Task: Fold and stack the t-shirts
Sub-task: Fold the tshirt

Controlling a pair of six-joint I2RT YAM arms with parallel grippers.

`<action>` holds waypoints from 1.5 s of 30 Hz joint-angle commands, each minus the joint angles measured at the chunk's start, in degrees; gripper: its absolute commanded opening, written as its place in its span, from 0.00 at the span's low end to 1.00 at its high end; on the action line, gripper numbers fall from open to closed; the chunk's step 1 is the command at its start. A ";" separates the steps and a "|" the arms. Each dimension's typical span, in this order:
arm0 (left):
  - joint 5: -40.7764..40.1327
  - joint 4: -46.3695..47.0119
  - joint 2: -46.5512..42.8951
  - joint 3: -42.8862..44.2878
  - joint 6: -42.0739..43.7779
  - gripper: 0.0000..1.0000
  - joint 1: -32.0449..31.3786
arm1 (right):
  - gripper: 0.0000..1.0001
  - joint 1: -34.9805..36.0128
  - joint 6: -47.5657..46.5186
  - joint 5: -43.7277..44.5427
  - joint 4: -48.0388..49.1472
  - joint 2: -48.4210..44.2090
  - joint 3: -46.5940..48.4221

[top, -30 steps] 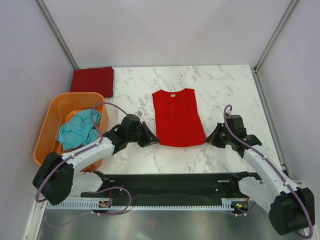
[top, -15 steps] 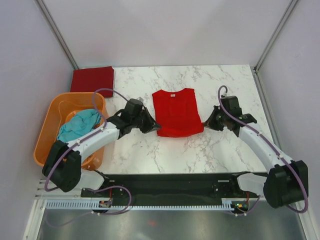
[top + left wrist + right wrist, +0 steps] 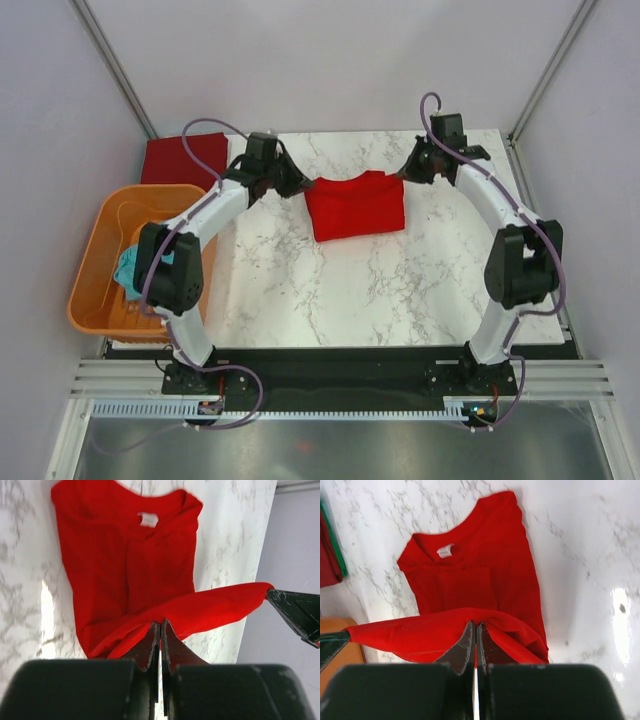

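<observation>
Both arms stretched toward 12 o'clock. Left gripper [image 3: 293,186] at 11, right gripper [image 3: 404,172] at 1, tips facing inward, each clamped tight on bright red t-shirt [image 3: 356,208] edge.

One bright red t-shirt [image 3: 355,205], one maroon t-shirt [image 3: 162,162], one teal t-shirt [image 3: 128,266]: three in all. One orange basket [image 3: 92,250]. One left gripper [image 3: 303,187], one right gripper [image 3: 404,173]: two.

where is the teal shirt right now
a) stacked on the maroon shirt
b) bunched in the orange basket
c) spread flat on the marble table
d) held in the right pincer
b: the teal shirt lies bunched inside the orange basket, while the left pincer and the right pincer are shut on the bright red shirt.
</observation>
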 commanded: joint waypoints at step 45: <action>9.22 1.14 19.50 10.15 15.52 0.54 5.58 | 0.64 -4.68 -27.17 -25.92 6.53 25.06 13.93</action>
